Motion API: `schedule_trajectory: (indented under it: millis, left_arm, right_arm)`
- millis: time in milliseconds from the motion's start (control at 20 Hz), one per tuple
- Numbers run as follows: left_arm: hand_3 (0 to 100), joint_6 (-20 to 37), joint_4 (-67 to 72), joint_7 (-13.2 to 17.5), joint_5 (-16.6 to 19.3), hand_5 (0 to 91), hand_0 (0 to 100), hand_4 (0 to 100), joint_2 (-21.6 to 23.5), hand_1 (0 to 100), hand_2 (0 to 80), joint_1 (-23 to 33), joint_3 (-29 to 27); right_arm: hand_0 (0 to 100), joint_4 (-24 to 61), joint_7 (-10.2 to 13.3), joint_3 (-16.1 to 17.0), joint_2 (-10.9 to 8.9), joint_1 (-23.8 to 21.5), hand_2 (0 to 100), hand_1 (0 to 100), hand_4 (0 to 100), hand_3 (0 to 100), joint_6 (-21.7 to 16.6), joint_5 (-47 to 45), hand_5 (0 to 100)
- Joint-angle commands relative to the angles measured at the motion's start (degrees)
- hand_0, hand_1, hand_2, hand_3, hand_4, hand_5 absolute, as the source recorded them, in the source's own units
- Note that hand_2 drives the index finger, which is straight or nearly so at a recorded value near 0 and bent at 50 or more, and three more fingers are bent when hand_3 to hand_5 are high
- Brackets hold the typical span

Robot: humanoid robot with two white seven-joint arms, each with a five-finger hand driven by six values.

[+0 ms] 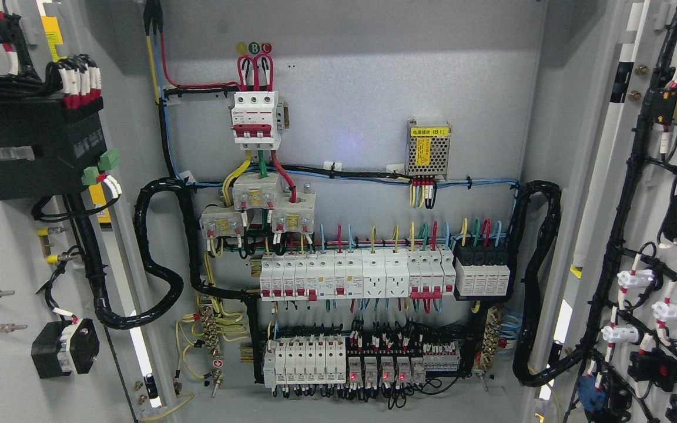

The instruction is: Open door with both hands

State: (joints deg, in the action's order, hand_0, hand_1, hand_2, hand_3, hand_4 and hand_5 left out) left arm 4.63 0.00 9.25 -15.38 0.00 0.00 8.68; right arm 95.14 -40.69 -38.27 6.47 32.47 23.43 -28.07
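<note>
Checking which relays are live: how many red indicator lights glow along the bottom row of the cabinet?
3, with a gap after the first, on the modules in the bottom row: first red light, second, third. Wiring may hide others.

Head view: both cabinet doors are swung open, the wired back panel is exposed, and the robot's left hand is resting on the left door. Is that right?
Not quite. The head view shows both doors open, the left door and the right door swung aside, and the back panel exposed with its wiring. But no robot hand is in view at all, so nothing rests on the left door.
</note>
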Motion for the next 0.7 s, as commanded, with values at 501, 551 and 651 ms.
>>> schedule_trajectory:
  millis: [501, 551, 651]
  left_arm:
    - [0, 0.0, 0.1, 0.0, 0.0, 0.0, 0, 0, 0.5, 0, 0.0, -1.8, 0.0]
    - [0, 0.0, 0.0, 0.0, 0.0, 0.0, 0, 0, 0.5, 0, 0.0, -1.8, 0.0]
    - [0, 0.0, 0.1, 0.0, 0.0, 0.0, 0, 0, 0.4, 0, 0.0, -1.8, 0.0]
  right_arm:
    - [20, -0.7, 3.8, -8.4, 2.05, 2.5, 0, 12, 0, 0, -1.5, -0.3, 0]
    - [20, -0.8, 3.8, -8.5, 2.05, 2.7, 0, 12, 0, 0, -1.5, -0.3, 0]
    - [20, -1.0, 3.8, -9.1, 2.05, 3.2, 0, 12, 0, 0, -1.5, -0.4, 0]
